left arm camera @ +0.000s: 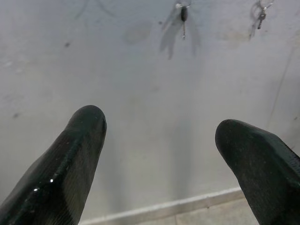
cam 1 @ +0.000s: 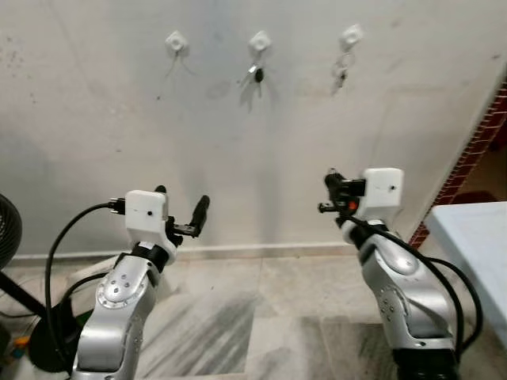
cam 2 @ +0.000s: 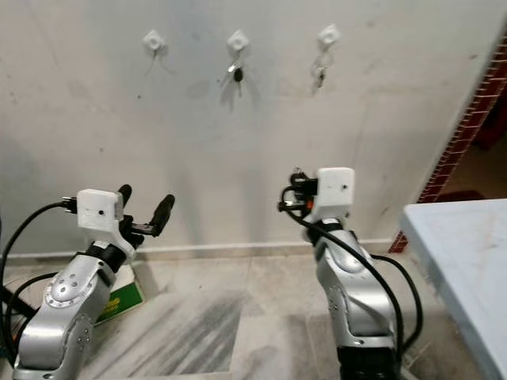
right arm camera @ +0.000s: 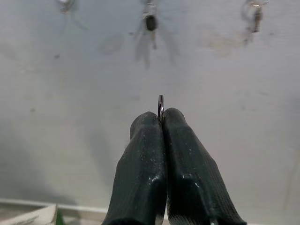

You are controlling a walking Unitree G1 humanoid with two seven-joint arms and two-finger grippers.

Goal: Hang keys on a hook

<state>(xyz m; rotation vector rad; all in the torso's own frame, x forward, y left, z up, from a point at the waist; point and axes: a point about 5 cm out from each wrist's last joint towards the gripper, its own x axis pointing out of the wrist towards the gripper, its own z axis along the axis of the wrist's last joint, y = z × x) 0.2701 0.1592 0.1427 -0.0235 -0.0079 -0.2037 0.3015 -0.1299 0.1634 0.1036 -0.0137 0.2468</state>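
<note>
Right gripper (right arm camera: 161, 123) is pinching a key ring (right arm camera: 161, 104), well below the hooks; left hook (cam 1: 176, 41) is waiting bare. Left gripper (cam 1: 184, 212) is idling, spread.

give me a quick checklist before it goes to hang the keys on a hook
1. Key ring held: ok. The right tool is shut on a key ring that pokes out past the fingertips.
2. Free hook: ok. The left hook looks bare; the middle hook and right hook each carry keys.
3. Keys hanging free under the tool: cannot tell, they are hidden.
4. Height: not ok. The right tool sits well below the row of hooks.
5. Left tool out of the way: ok, open and low.
</note>
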